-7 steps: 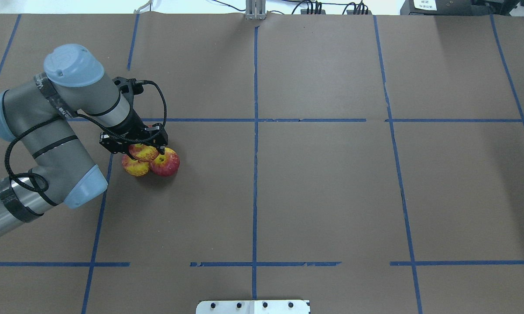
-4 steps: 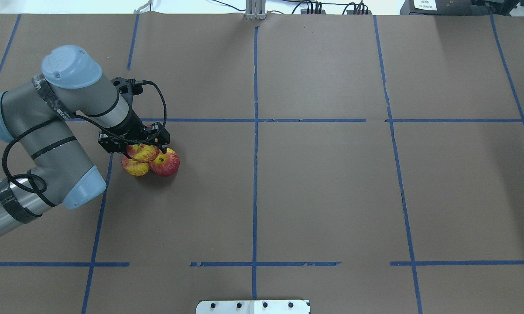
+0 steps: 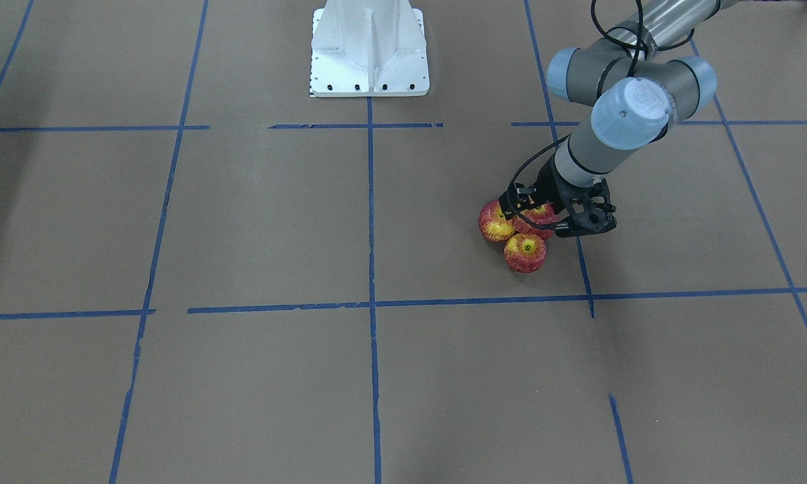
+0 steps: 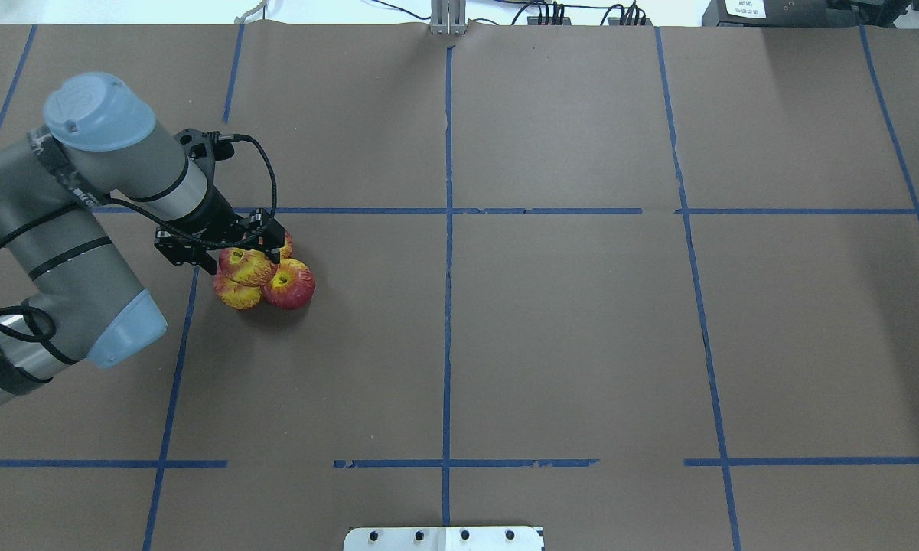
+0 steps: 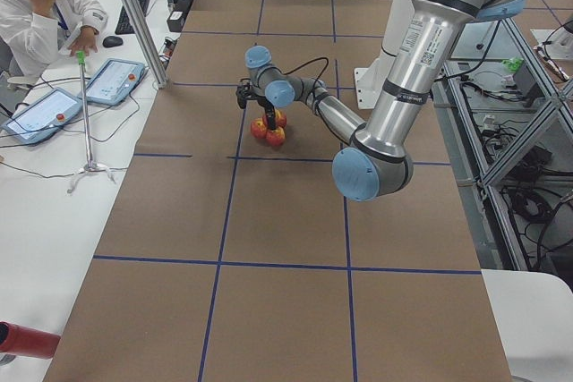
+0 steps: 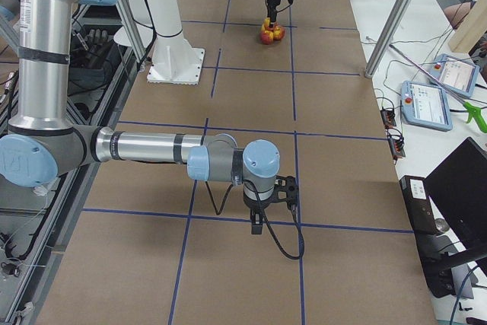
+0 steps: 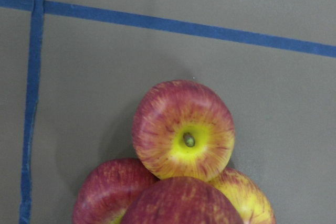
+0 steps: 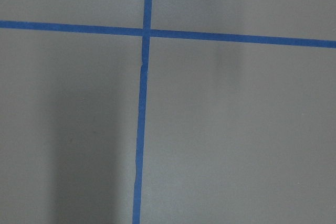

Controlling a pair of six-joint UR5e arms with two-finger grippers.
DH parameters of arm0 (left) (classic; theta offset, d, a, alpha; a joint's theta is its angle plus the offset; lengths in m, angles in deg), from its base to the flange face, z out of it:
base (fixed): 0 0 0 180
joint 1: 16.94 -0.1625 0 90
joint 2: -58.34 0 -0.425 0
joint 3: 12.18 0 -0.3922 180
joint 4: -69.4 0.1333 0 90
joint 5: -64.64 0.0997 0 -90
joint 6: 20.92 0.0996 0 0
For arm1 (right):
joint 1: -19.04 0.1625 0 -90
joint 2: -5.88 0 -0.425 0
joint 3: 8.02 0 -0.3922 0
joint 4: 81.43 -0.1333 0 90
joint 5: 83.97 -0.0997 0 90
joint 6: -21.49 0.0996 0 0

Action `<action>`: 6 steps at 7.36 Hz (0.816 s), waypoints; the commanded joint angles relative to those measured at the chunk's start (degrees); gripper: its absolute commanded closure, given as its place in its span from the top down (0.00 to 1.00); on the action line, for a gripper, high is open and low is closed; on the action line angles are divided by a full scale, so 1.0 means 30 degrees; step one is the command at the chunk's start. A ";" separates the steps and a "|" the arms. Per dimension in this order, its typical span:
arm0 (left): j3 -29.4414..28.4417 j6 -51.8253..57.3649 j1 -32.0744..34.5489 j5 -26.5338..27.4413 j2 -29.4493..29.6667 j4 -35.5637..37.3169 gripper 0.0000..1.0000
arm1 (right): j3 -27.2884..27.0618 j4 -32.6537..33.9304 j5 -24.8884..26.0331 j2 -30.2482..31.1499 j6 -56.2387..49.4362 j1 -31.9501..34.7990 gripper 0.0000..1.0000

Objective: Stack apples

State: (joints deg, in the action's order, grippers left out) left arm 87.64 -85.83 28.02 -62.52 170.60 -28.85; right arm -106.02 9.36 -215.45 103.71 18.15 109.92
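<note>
Four apples are piled left of centre on the brown table. In the overhead view a red apple [image 4: 291,285] and a yellower apple [image 4: 236,294] rest on the table, and a third apple [image 4: 284,243] peeks out behind them. A top apple [image 4: 246,265] rests on the pile. My left gripper [image 4: 249,260] hovers over this top apple, open, with a finger on each side. The left wrist view shows the pile from above, with one dimpled apple [image 7: 184,129] in the middle. My right gripper [image 6: 259,224] shows only in the exterior right view, over bare table; I cannot tell whether it is open or closed.
Blue tape lines [image 4: 447,229] divide the table into squares. The white robot base plate [image 3: 369,50] stands at the robot's edge. An operator [image 5: 36,6] sits by tablets beyond the table's far side. A metal post [image 5: 134,15] rises there.
My left gripper and arm have shifted left and away from the robot, and the apple behind the pile has come into sight. The apples have stayed put.
</note>
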 commanded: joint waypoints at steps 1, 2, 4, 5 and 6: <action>0.2574 0.0013 0.0537 -0.0006 -0.1238 0.0722 0.99 | 0.0000 0.0000 0.0000 0.0000 0.0000 0.0000 1.00; 0.3251 0.0042 0.0946 -0.0035 -0.1210 0.1395 0.99 | 0.0000 0.0000 0.0000 0.0000 0.0000 0.0000 1.00; 0.4133 0.0072 0.2668 -0.0035 -0.1530 0.2073 0.99 | 0.0000 0.0000 0.0000 0.0000 0.0000 0.0000 1.00; 0.4426 0.0159 0.2852 -0.0006 -0.2257 0.2075 0.98 | 0.0000 0.0000 0.0000 0.0000 0.0000 0.0000 1.00; 0.4545 0.1262 0.3144 -0.0035 -0.2816 0.2046 0.99 | 0.0000 0.0000 0.0000 0.0000 0.0000 0.0000 1.00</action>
State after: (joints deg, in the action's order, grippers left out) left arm 100.48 -84.65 36.12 -62.59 164.28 -22.83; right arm -106.02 9.36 -215.45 103.70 18.15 109.92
